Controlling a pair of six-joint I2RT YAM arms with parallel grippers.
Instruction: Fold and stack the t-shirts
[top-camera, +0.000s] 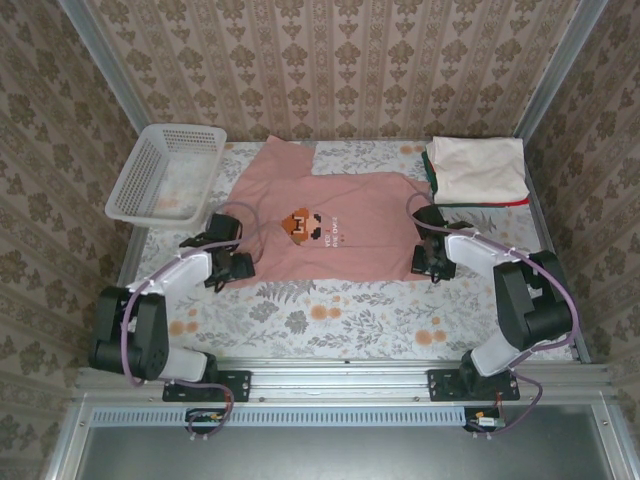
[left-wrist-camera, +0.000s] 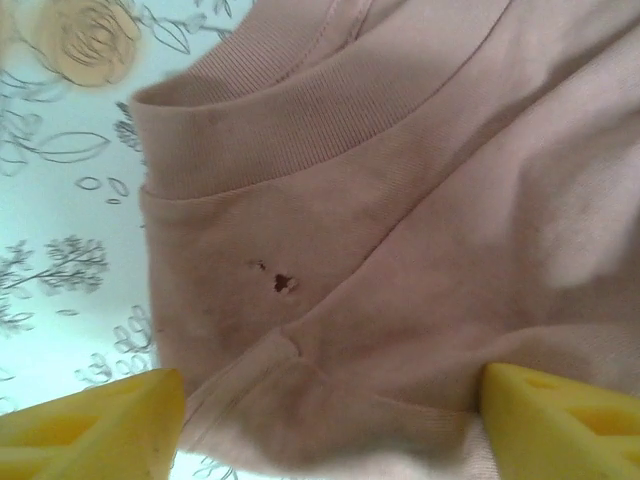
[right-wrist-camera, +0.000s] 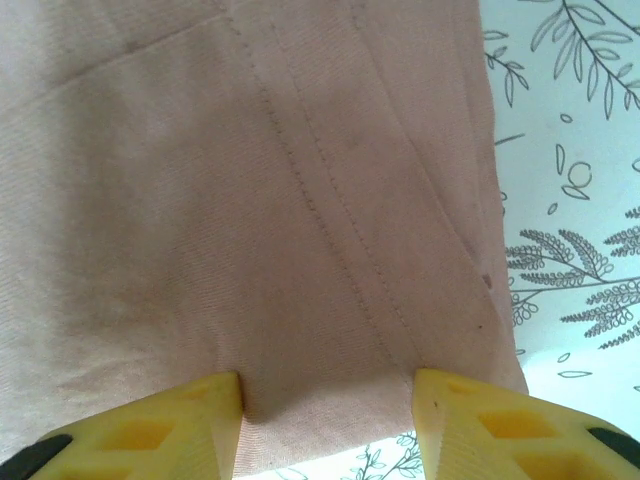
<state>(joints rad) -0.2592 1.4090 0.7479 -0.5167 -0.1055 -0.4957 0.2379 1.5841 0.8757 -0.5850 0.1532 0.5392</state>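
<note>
Lying flat on the tabletop (top-camera: 330, 315), the pink tee (top-camera: 330, 225) faces print-up; left jaws stand apart over its ribbed band (left-wrist-camera: 290, 120); right jaws stand apart over its stitched hem (right-wrist-camera: 330, 220); folded tees (top-camera: 478, 170) sit stacked far right.

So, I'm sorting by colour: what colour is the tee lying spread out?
The spread tee is dusty pink, clearest in the top external view.

**What the floral-clothed table (top-camera: 340, 318) carries**

We find three things lying on it. A white lattice basket (top-camera: 135, 185) sits far left. A dusty-pink tee (top-camera: 345, 215) lies spread in the middle. A stack of folded tees (top-camera: 478, 170), cream uppermost, rests far right.
</note>
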